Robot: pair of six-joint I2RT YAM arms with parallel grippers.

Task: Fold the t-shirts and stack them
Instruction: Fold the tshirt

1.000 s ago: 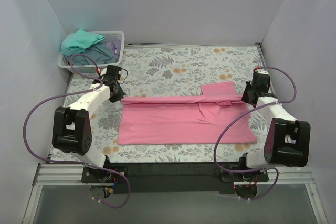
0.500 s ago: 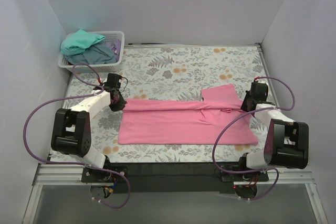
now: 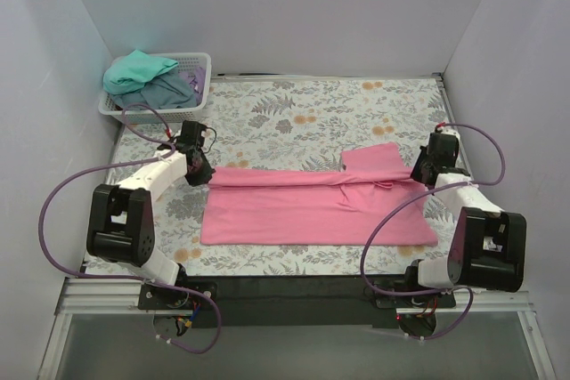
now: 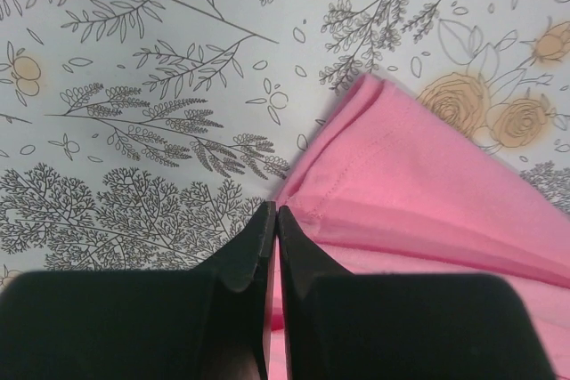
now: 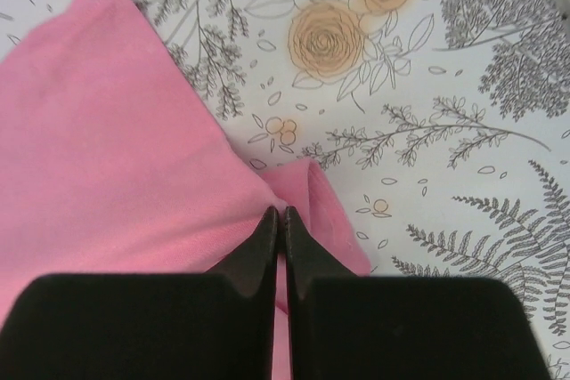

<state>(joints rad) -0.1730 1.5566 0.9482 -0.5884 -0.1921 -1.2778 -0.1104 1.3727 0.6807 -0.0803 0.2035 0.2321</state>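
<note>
We are pinching the pink shirt [image 3: 303, 213], which is lying across the near half of the table [image 3: 294, 109], by its far folded edge, the left gripper [image 4: 272, 213] clamping its left end and the right gripper [image 5: 278, 213] its right end.

The pink t-shirt [image 3: 316, 206] runs off the right and near edges of the left wrist view, and off the left and near edges of the right wrist view. The left gripper [image 4: 272, 213] and right gripper [image 5: 277, 213], pinched on its folded edge, cover the cloth beneath them with dark, blurred finger bodies. At far left, the basket [image 3: 201, 86] wall hides the lower parts of the teal t-shirt [image 3: 138, 70] and the grey-blue t-shirt [image 3: 169, 91].
</note>
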